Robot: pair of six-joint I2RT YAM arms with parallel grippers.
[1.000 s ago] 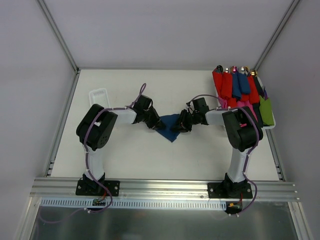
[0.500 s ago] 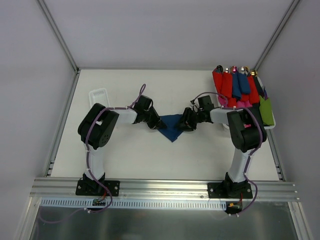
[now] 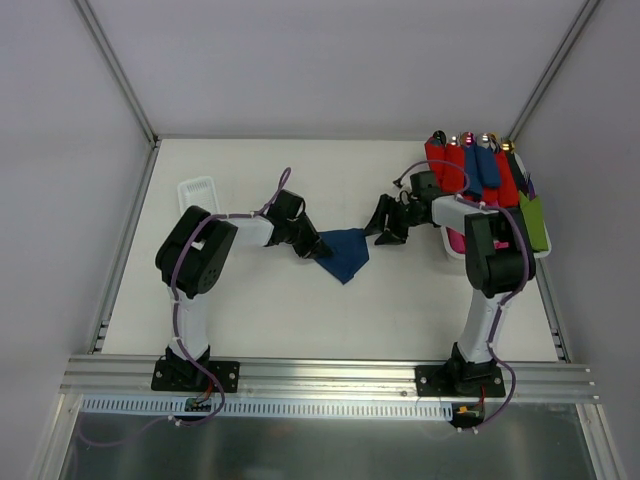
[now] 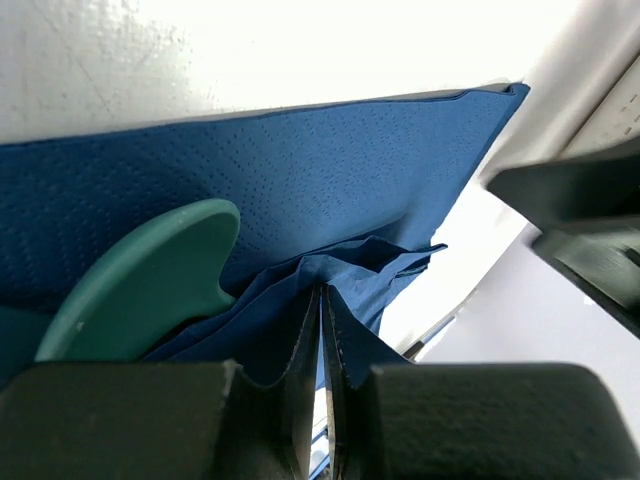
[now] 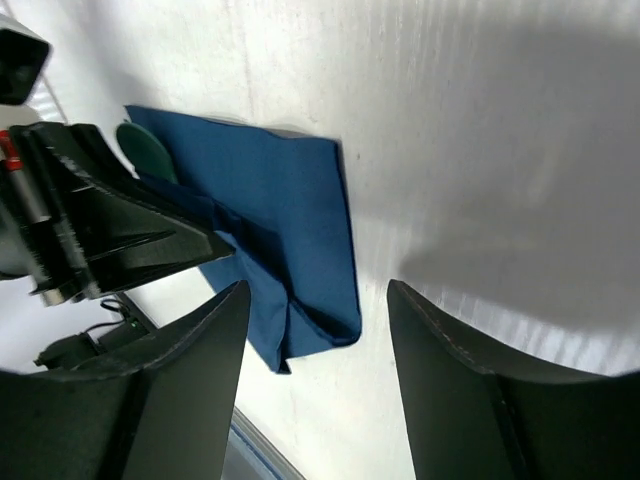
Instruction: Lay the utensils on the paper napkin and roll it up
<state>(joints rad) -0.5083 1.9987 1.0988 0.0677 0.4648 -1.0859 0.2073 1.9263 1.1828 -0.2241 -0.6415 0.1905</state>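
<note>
Napkin (image 3: pixel 343 255): dark blue, laid on table (image 3: pixel 260 310) near ctr, between the two grippers. From the top cam it is seen as a diamond, lower corner pointing toward the arm bases. In the R wrist view (image 5: pixel 270 195) creases are visible, and one end is seen doubled over on itself.

Utensil (image 4: pixel 150 285): one rounded teal end is seen on the napkin's left part, just beside the L fingers, partly covered by blue paper. The same teal end is visible in the R wrist view (image 5: pixel 145 150) at the napkin's edge. Type and no. of pieces cannot be told.

L gripper (image 3: pixel 312 245): set at the napkin's left corner. Jaws are closed to a hairline gap, w/ a raised fold of the napkin pinched between the fingertips (image 4: pixel 305 340).

R gripper (image 3: pixel 385 222): positioned just off the napkin's upper right edge, not touching it. Jaws are spread wide; nothing is held between the fingers (image 5: pixel 190 380). Bare table and the napkin's end are seen through the gap.

Other items: a tray (image 3: pixel 545 253) at the table's right edge is loaded w/ red, blue, pink and green rolls (image 3: pixel 455 170), metal tips showing at the far ends. A small white tray (image 3: pixel 197 188) is placed at far left, behind the L arm.
</note>
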